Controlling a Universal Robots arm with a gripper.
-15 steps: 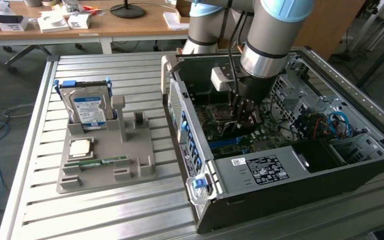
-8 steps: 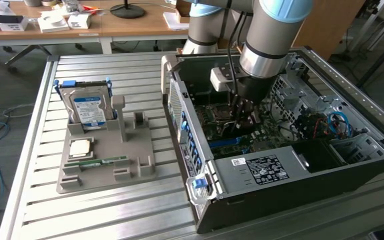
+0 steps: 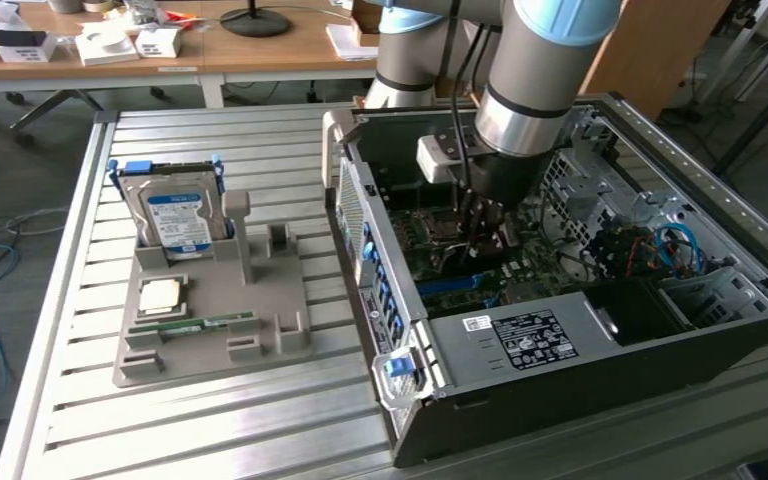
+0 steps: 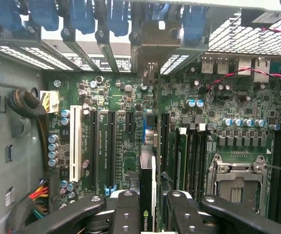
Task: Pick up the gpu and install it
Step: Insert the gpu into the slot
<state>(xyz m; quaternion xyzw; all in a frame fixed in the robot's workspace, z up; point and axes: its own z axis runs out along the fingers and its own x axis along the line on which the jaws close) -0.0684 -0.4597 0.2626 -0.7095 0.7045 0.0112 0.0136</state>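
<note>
Robot arm enters the open computer case from 12 o'clock, with the gripper low over the motherboard. At the case's 9 o'clock, a grey holder carries an upright hard drive at 11 o'clock and a RAM stick toward 6 o'clock.

Ribbed table of bare, dull-sheened metal, carrying a matt grey plastic fixture and a computer case of black-painted and bare perforated sheet metal. Inside the case, a glossy green circuit board. The gpu has a matt black edge, the gripper a matt black finish, and the desk is smooth wood.
</note>
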